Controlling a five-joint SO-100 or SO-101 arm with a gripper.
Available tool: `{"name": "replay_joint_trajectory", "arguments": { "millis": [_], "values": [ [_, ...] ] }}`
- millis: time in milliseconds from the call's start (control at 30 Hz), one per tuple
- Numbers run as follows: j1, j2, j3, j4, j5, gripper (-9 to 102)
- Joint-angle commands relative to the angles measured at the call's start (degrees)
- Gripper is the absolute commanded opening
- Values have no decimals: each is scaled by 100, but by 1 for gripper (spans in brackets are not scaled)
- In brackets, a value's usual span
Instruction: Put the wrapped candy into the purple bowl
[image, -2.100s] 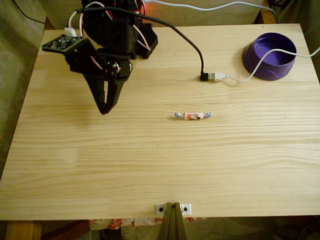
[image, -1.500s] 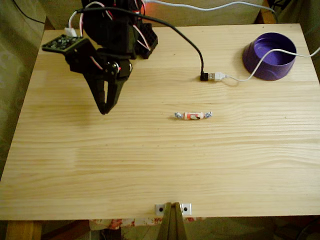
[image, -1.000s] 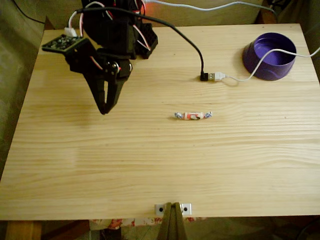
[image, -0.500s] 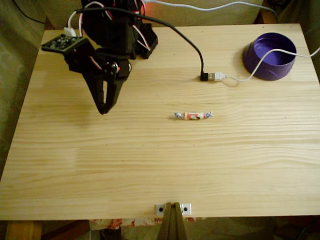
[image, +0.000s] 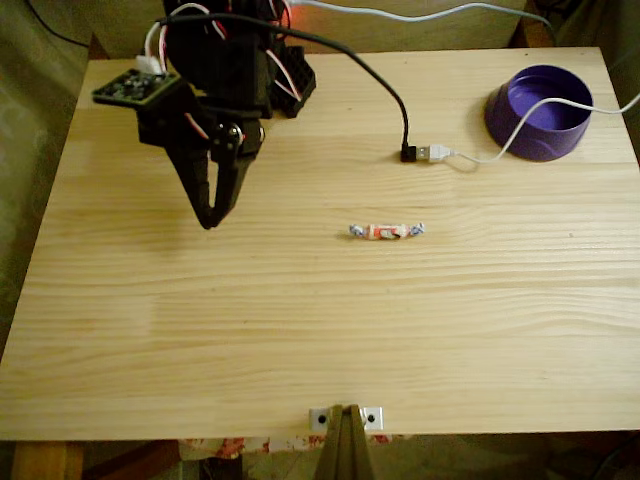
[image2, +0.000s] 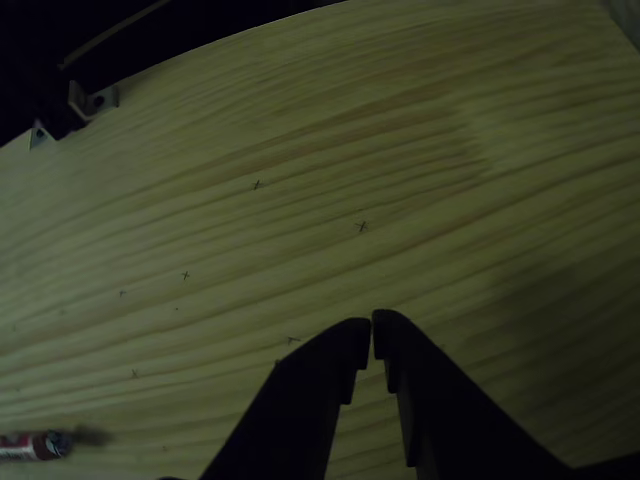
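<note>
Little has changed: my wrist turned slightly, my gripper (image: 209, 222) stays closed and empty, well left of the wrapped candy (image: 386, 231) in the fixed view.

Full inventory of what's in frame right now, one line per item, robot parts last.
wrapped candy: 1, white and red-pink with silvery twisted ends, lying near the table's middle in the fixed view, nothing touching it.
purple bowl: 1, deep purple, far right corner of the table.
white cable: 1, white with a silver USB plug, crosses over the bowl and joins the black cable left of it.
black cable: 1, black, runs from the arm to the plug junction.
metal bracket: 1, silver, near table edge, centre.
table: 1, light wood.
arm: 1, black, far left of the table.
gripper: 1, black, shut, pointing down left of the candy.
</note>
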Motion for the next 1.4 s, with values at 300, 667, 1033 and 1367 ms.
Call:
{"name": "replay_joint_trajectory", "arguments": {
  "millis": [300, 667, 1033, 1367],
  "values": [
    [-686, -1793, -2391, -35, -1055, -2],
    [-1995, -4465, -4746, 967, -2118, -2],
    [-3305, -6425, -6038, 2180, -3674, -2],
    [-3630, -7154, -5801, 1731, -5019, -2]
  ]
}}
